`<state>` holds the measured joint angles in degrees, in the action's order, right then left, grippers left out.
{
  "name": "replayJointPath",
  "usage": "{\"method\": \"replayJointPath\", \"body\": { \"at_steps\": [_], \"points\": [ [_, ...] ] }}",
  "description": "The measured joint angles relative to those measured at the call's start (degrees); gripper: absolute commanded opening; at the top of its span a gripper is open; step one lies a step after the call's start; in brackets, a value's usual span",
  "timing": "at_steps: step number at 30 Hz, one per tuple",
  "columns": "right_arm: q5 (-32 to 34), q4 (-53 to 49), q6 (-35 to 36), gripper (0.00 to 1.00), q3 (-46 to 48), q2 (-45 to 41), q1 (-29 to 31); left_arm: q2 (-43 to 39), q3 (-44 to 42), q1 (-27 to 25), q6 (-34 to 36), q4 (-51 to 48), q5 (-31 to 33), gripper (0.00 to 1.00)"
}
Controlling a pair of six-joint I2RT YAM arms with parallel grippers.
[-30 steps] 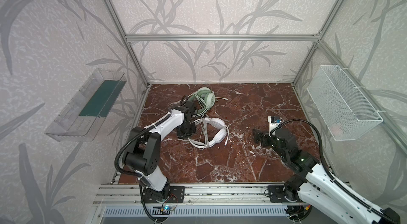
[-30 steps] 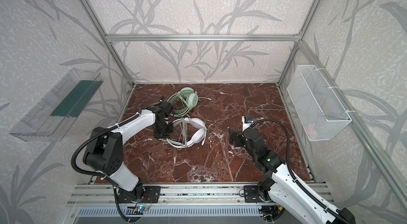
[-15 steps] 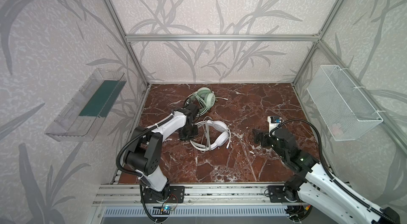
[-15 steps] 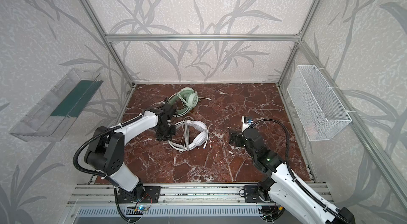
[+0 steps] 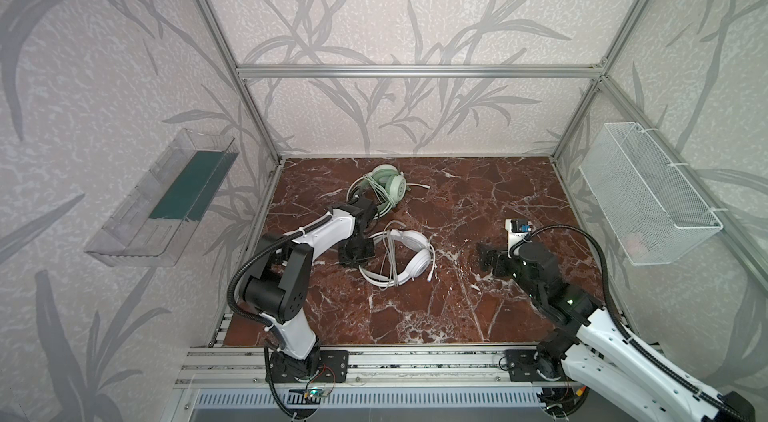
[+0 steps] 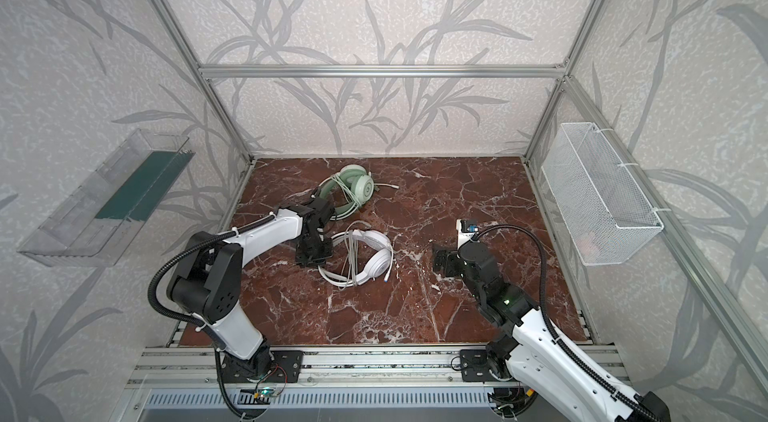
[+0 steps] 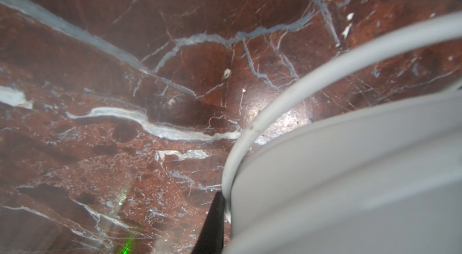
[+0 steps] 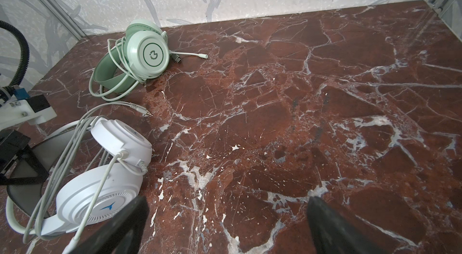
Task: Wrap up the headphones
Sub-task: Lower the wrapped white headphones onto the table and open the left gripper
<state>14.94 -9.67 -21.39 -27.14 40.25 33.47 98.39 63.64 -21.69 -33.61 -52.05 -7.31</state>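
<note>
See the left arm point(image 5: 328, 231) and right arm point(image 5: 623, 362): white shells, black joints, bolted to the rail point(image 5: 415, 359). Ribbed black hoses point(image 5: 234, 287) loop off each. Black left gripper point(image 5: 358, 251), black right gripper point(image 5: 484, 260); green light point(image 5: 570, 300) nearer the rail.

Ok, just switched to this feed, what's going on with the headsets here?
The left gripper is down beside the white over-ear headset with a blue logo, close against its thin pale cable; whether it grips anything can't be told. That cable is looped across the band, its plugs lying loose. The mint-green round-cupped headset sits nearer the back wall, cord wound around it. The right gripper is open and empty over the red marble tabletop.
</note>
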Motion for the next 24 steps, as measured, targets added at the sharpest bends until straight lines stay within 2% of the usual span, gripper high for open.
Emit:
{"method": "replayJointPath", "body": {
  "at_steps": [5, 8, 9, 12, 14, 17, 19, 24],
  "points": [
    [0.0, 0.2, 0.0, 0.99, 0.0, 0.0, 0.0, 0.0, 0.3, 0.0, 0.0, -0.4, -0.3, 0.26],
    [0.0, 0.2, 0.0, 0.99, 0.0, 0.0, 0.0, 0.0, 1.1, -0.1, 0.0, -0.9, -0.5, 0.28],
    [0.0, 0.2, 0.0, 0.99, 0.0, 0.0, 0.0, 0.0, 1.4, -0.1, 0.0, -1.0, -0.5, 0.33],
    [0.0, 0.2, 0.0, 0.99, 0.0, -0.1, 0.0, -0.1, 2.3, -0.1, 0.1, -1.6, -0.8, 0.35],
    [0.0, 0.2, 0.0, 0.99, 0.0, -0.1, 0.0, -0.2, 2.8, -0.1, 0.2, -2.0, -0.9, 0.44],
    [0.0, 0.2, 0.0, 0.99, 0.0, -0.1, 0.0, -0.7, 3.5, -0.2, 0.4, -2.8, -1.4, 0.45],
    [0.0, 0.2, 0.0, 0.99, 0.0, -0.1, 0.0, -1.2, 3.9, -0.2, 0.7, -3.2, -1.7, 0.57],
    [0.0, 0.2, 0.0, 0.99, 0.0, -0.6, 0.0, -2.4, 5.0, -1.0, 0.3, -4.3, -2.5, 0.59]
  ]
}}
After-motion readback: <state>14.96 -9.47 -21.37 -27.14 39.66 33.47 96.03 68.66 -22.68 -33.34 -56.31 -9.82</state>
